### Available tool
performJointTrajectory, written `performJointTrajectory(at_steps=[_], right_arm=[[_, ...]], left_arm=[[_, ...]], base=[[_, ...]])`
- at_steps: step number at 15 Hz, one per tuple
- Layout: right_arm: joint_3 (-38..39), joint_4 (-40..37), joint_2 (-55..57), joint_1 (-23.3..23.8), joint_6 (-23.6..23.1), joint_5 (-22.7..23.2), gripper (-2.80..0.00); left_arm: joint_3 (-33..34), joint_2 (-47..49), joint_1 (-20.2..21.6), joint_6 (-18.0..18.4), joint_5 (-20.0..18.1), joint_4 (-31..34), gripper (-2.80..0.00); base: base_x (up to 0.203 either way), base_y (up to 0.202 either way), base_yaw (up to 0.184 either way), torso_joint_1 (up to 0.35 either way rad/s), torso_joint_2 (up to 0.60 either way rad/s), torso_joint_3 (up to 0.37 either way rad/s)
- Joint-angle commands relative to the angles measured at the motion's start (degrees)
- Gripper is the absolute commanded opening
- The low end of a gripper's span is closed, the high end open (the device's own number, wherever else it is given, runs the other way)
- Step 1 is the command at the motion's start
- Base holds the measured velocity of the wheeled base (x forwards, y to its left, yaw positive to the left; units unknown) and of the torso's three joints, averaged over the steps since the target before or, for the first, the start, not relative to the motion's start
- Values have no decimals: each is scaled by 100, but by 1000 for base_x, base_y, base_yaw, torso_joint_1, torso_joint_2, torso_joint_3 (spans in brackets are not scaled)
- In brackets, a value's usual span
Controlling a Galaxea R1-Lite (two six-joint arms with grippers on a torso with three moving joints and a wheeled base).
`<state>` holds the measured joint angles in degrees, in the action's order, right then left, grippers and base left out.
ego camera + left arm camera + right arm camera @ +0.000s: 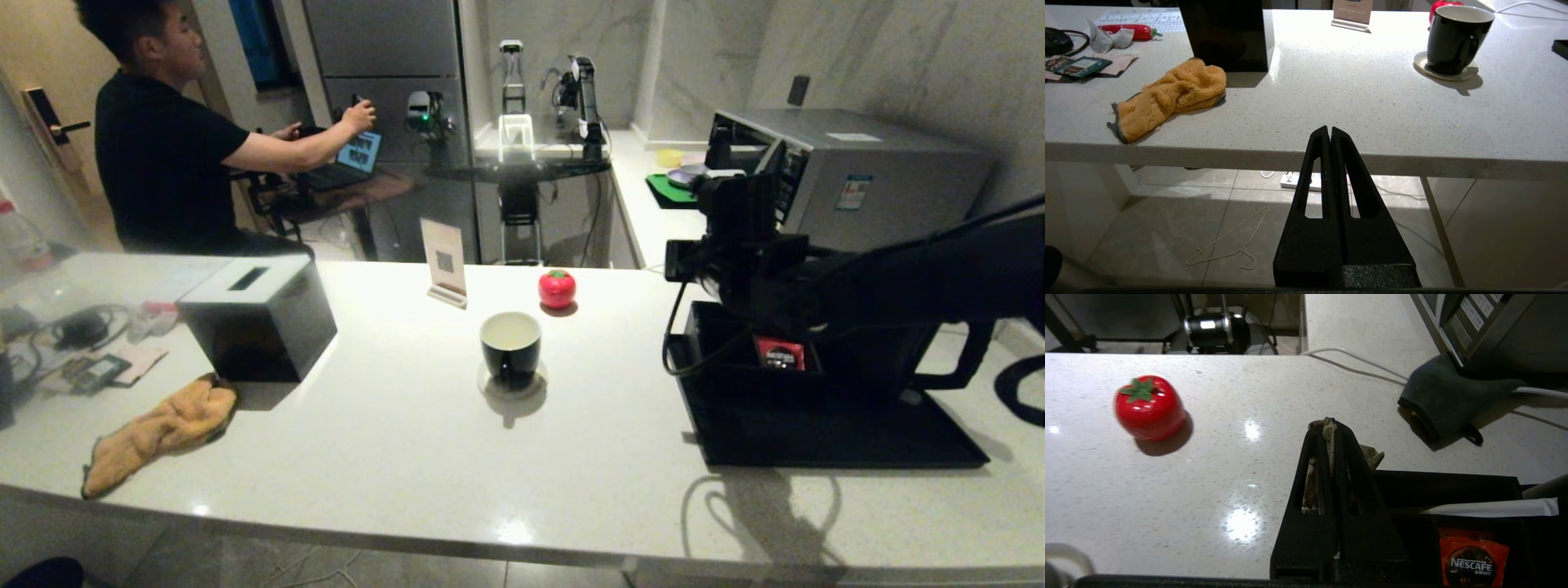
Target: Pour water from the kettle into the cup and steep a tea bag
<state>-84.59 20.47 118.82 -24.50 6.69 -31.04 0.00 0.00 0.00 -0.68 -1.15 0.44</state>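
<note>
The black cup [510, 347] with a white inside stands on a round coaster mid-counter, also in the left wrist view [1455, 38]; whether it holds water I cannot tell. My right arm [857, 278] reaches in from the right above the black compartment box [718, 351]. The right gripper [1327, 424] is shut on a brownish tea bag [1372, 455], held over the box's far corner, well right of the cup. Of the kettle, only the loop handle [977, 355] shows behind that arm. My left gripper [1329, 130] is shut and empty, parked above counter height, just off the front edge.
A red tomato-shaped object [557, 288] and a sign card [445, 261] stand behind the cup. A black box [257, 318] and an orange cloth [159, 429] lie left. A black tray [816, 445] carries the compartment box with a Nescafe sachet [1474, 559]. A microwave [857, 175] stands at the back right.
</note>
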Motion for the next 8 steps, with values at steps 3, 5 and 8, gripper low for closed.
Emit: performJointTrajectory(at_steps=[3, 5, 8], right_arm=[[257, 107, -428, -348, -1, -16, -280], [324, 194, -565, -546, -1, -16, -280], [321, 223, -754, -758, -100, -16, -280]], left_arm=[[0, 0, 0, -2, 0, 0, -280], [0, 8, 0, -2, 0, 0, -280], [0, 0, 0, -2, 0, 0, -280]], base=[[0, 0, 0, 0, 0, 0], [0, 0, 0, 0, 0, 0], [0, 0, 0, 0, 0, 0]])
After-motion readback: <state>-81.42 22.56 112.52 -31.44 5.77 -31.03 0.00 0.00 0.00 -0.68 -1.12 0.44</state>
